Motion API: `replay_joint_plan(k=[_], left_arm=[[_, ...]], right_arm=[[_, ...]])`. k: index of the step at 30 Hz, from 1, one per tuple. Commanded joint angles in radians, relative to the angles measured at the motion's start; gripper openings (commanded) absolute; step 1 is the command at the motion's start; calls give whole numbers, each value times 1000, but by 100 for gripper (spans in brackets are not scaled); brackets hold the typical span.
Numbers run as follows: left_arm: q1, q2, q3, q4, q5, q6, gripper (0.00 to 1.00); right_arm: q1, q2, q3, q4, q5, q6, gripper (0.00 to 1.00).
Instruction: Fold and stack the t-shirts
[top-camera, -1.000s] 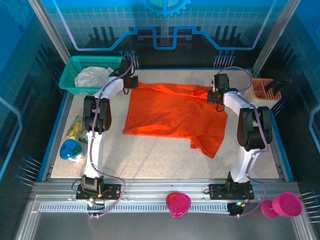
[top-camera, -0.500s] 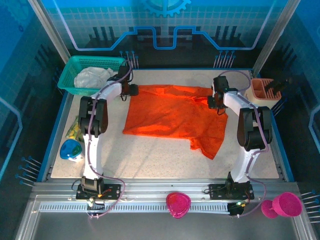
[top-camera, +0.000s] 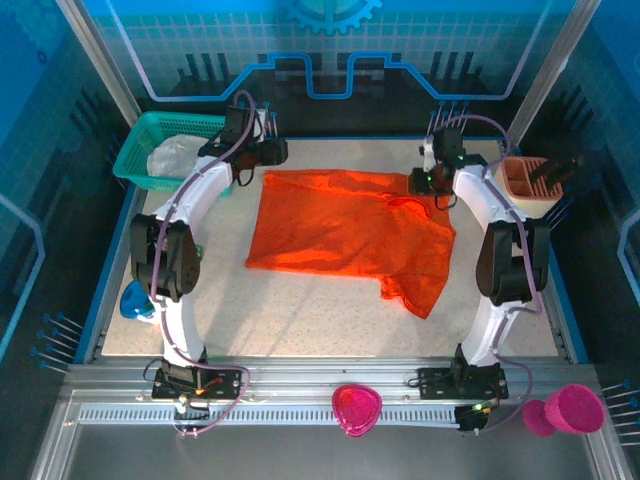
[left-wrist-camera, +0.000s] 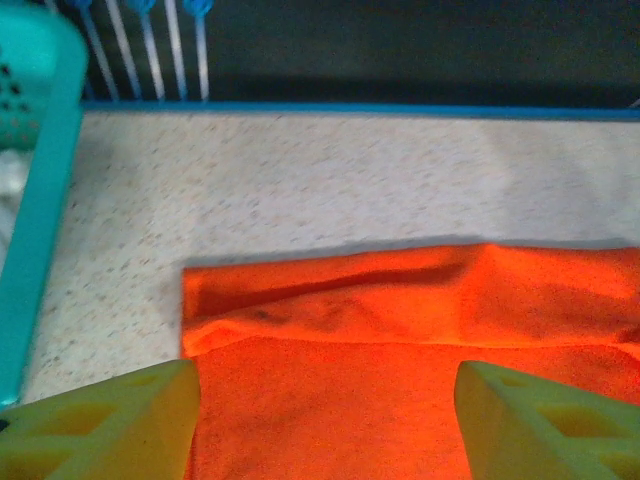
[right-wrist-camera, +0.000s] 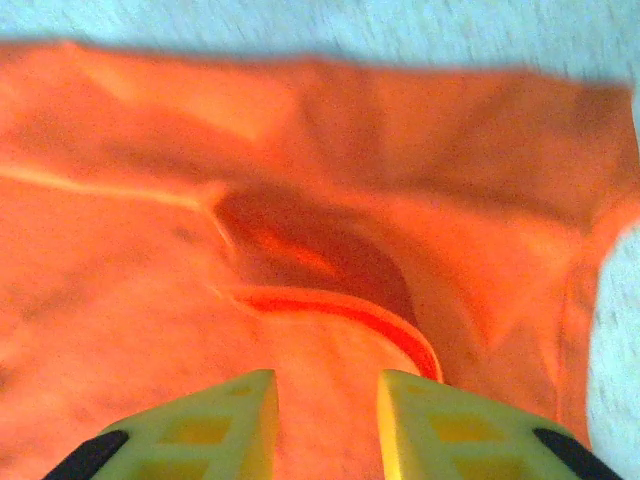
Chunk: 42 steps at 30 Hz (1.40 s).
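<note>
Orange t-shirt (top-camera: 345, 230) lies flat, ready for folding.
We hold our left pincer (left-wrist-camera: 325, 400) and right pincer (right-wrist-camera: 327, 410) open, empty, over its twelve-o'clock edge.

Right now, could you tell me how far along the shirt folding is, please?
Early on. Done: the orange shirt lies spread on the table, its far edge seemingly turned over in a narrow band. In hand: nothing; the left gripper and right gripper hang open over that edge. Left: the main folds, then the white shirt, bunched in the basket, and stacking both.
</note>
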Motion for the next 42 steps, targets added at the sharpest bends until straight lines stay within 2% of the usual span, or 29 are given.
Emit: replay_joint_plan(k=[1, 4, 8, 11, 13, 19, 24, 30, 33, 36, 42], left_arm=[[-21, -88, -4, 3, 50, 15, 69], [-37, -160, -32, -22, 52, 14, 69], [-55, -290, -137, -51, 46, 4, 70], [-73, -408, -256, -74, 20, -30, 70], [-81, -492, -337, -98, 5, -77, 71], [-100, -665, -520, -194, -39, -207, 70], [-102, -738, -634, -286, -104, -289, 71], [-106, -718, -721, -406, -128, -410, 71], [-108, -695, -778, -437, -155, -488, 68], [-107, -671, -825, -445, -186, -554, 61], [-80, -581, -856, -395, -217, -634, 56]], right_arm=[[25, 147, 126, -57, -84, 29, 27], [24, 273, 278, -103, -66, 35, 16], [17, 390, 403, -164, -77, 45, 6], [26, 387, 355, -149, -133, 66, 2], [40, 338, 241, -81, -174, 88, 1], [85, 232, -32, 84, -199, 170, 3], [90, 237, -77, 103, -174, 193, 3], [79, 163, -57, 68, -129, 176, 6], [75, 79, -54, 35, -93, 148, 10], [74, -27, -65, 3, -64, 114, 16], [74, -225, -136, -39, -53, 62, 23]])
